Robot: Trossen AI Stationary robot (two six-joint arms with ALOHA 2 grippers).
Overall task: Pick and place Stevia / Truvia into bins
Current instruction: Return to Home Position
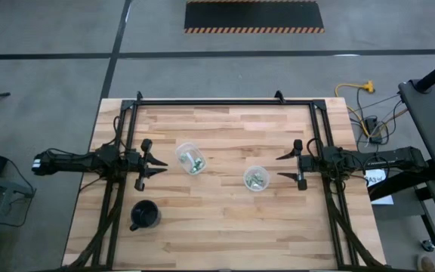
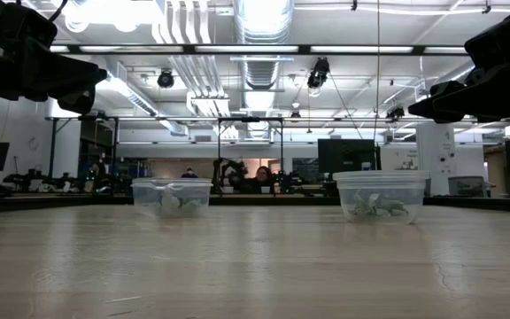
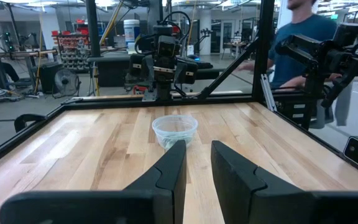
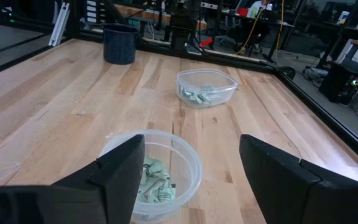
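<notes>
Over the wooden table [image 1: 225,227], the left hand [image 1: 164,167], fingers narrowly parted, and the right hand [image 1: 279,167], spread wide, hover empty at opposite sides. Between them stand the left bin [image 1: 190,159] and the right bin [image 1: 255,178], each holding Stevia packets [image 4: 153,179].

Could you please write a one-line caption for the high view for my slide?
Left claw and right claw hover open beside two clear bins, both holding sweetener packets; black cup stands apart.
</notes>
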